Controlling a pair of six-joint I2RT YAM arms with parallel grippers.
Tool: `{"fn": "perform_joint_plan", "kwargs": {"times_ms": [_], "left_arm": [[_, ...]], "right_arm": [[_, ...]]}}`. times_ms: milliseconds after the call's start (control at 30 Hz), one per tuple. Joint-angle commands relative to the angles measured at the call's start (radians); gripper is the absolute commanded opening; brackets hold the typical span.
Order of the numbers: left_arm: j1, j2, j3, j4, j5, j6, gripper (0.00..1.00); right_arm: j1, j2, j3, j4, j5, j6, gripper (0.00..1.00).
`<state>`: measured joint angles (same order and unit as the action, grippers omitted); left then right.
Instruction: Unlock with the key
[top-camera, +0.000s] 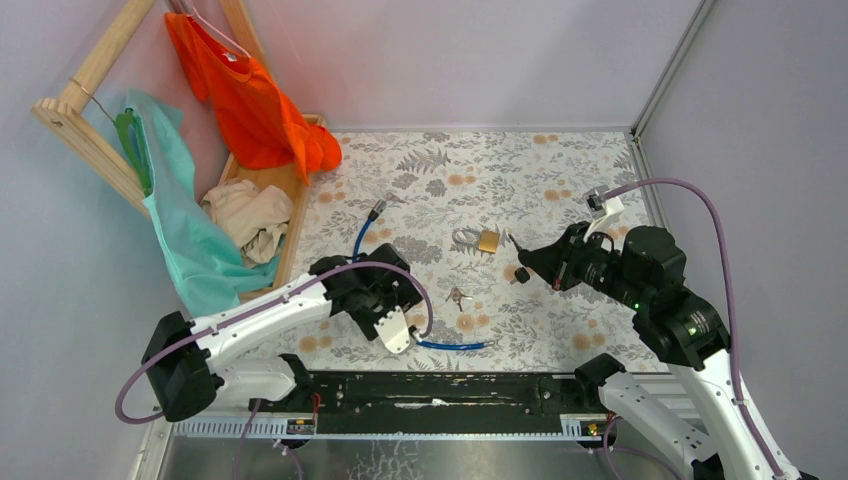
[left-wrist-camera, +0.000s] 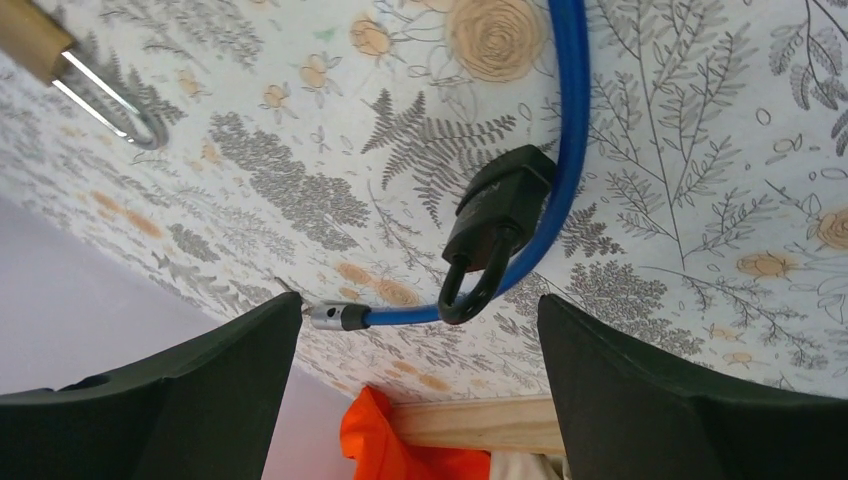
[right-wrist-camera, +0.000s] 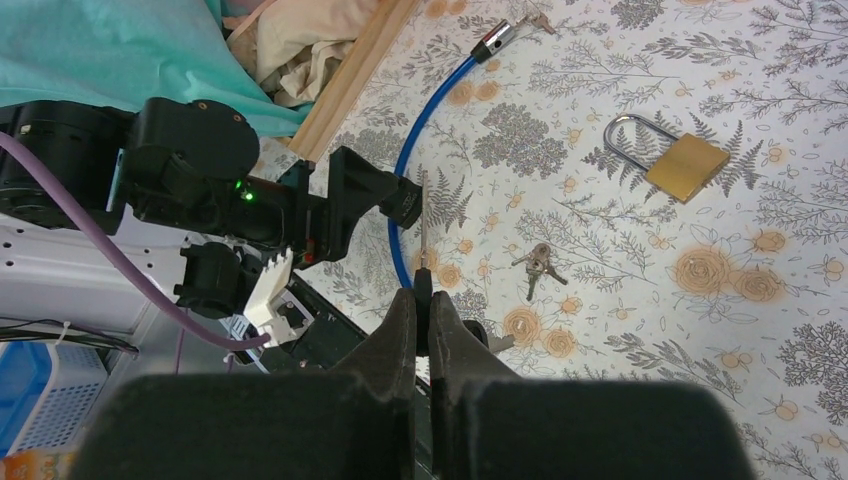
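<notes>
My right gripper (right-wrist-camera: 423, 300) is shut on the key (right-wrist-camera: 423, 225). Its black head is pinched between the fingers and its silver blade points out past the tips, above the table; in the top view the right gripper (top-camera: 522, 260) hangs just right of the brass padlock (top-camera: 488, 240). A black padlock (left-wrist-camera: 497, 215) is hooked on a blue cable (left-wrist-camera: 572, 130) lying on the floral table. My left gripper (left-wrist-camera: 420, 330) hovers over it, open, with one finger on each side and nothing held. From above, the left gripper (top-camera: 385, 292) hides that padlock.
Small silver keys (top-camera: 459, 296) lie between the arms. A second black-headed key (right-wrist-camera: 480, 335) lies beside my right fingers. At the back left stand a wooden rack (top-camera: 95, 90), an orange shirt (top-camera: 255, 100), a teal cloth (top-camera: 185, 225) and a wooden tray of beige cloth (top-camera: 250, 215).
</notes>
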<state>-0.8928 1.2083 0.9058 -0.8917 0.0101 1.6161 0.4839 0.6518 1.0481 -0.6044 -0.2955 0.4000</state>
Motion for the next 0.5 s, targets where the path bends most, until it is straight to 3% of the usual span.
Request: {"fn": "perform_joint_plan", "kwargs": {"times_ms": [0, 467], "left_arm": [[-0.022, 0.020, -0.041, -0.023, -0.062, 0.091, 0.93], [-0.058, 0.198, -0.041, 0.033, -0.177, 0.064, 0.86]], "right_arm": [[-0.003, -0.008, 0.035, 0.017, 0.018, -0.011, 0.00], [-0.004, 0.002, 0.029, 0.028, -0.002, -0.010, 0.00]]}}
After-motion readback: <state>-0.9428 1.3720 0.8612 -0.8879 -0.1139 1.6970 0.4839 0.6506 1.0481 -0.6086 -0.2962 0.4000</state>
